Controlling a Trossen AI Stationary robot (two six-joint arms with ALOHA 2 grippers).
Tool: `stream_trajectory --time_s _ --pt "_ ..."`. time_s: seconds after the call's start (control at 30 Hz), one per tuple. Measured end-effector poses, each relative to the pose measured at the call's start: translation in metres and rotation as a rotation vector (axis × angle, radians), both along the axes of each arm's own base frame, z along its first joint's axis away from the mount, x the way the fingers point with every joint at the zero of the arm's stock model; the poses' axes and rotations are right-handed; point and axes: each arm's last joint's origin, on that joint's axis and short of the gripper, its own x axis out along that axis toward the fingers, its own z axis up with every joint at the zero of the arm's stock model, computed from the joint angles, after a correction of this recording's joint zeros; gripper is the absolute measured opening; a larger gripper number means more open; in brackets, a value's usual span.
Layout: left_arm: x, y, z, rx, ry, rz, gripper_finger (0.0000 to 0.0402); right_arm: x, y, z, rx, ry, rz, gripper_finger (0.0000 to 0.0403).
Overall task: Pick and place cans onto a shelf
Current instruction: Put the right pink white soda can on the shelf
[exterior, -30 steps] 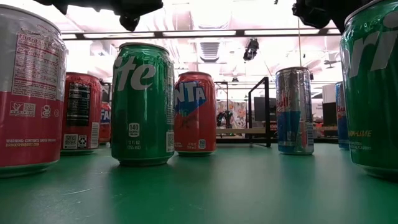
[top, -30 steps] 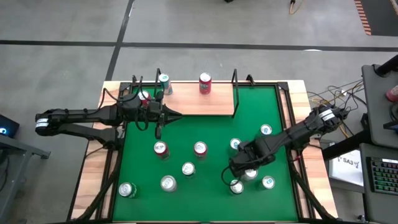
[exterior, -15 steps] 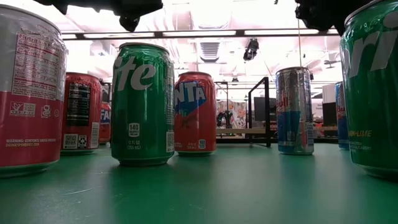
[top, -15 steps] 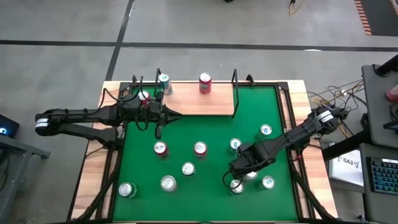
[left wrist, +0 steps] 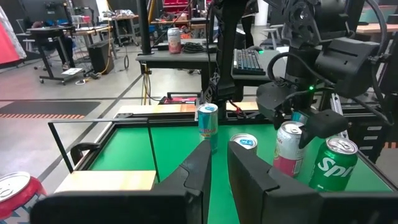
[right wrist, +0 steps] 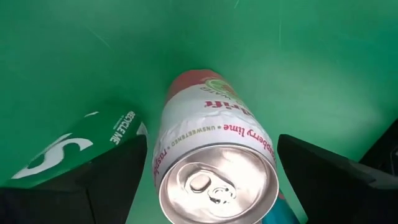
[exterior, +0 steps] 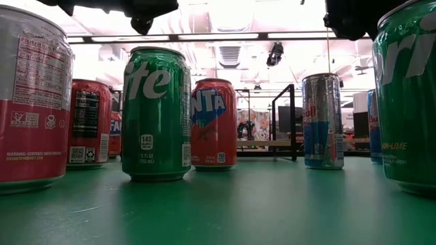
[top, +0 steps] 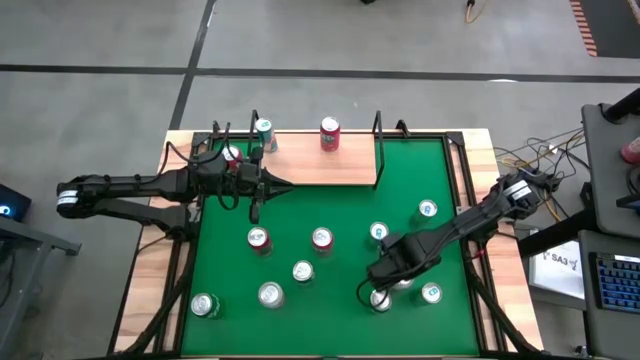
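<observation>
My right gripper (top: 381, 288) is open above a white-and-pink can (right wrist: 214, 134) that stands upright on the green table (top: 330, 205) near the front right. Its two fingers stand on either side of the can's silver top; I cannot tell whether they touch it. A green Sprite can (right wrist: 93, 144) stands right beside it. My left gripper (top: 287, 185) is shut and empty, level over the front edge of the light-wood shelf (top: 325, 170). A red can (top: 330, 133) and a teal-topped can (top: 263, 130) stand on the shelf, and another red can (top: 232, 155) is beside my left arm.
Several more cans stand on the green table: two red ones (top: 258, 239) (top: 321, 238), silver-topped ones (top: 302, 271) (top: 270, 294) (top: 205, 305), and blue ones (top: 378, 231) (top: 427, 209) (top: 431, 293). Black wire uprights (top: 378, 150) stand at the shelf's ends. The table's middle far part is bare.
My right gripper has crept a little toward the table's near edge and down over the white-and-pink can. No can has moved.
</observation>
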Motion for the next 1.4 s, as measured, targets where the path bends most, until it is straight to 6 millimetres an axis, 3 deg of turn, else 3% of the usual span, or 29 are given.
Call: stream_trajectory --time_s 0.17,0.37,0.63,1.4 --pt "0.000 0.000 0.000 0.000 0.001 0.000 0.0036 0.002 0.002 -0.006 -0.006 0.015 0.003 0.0338" --pt "0.000 0.000 0.000 0.000 0.001 0.000 0.0036 0.003 0.003 -0.008 -0.010 0.023 0.001 0.0283" --pt "0.000 0.000 0.000 -0.001 0.001 0.000 0.0036 0.001 0.001 -0.004 -0.010 0.022 0.007 0.0281" --pt "0.000 0.000 0.000 0.000 -0.004 0.000 0.0036 0.000 -0.011 0.066 0.032 -0.072 0.102 0.0281"
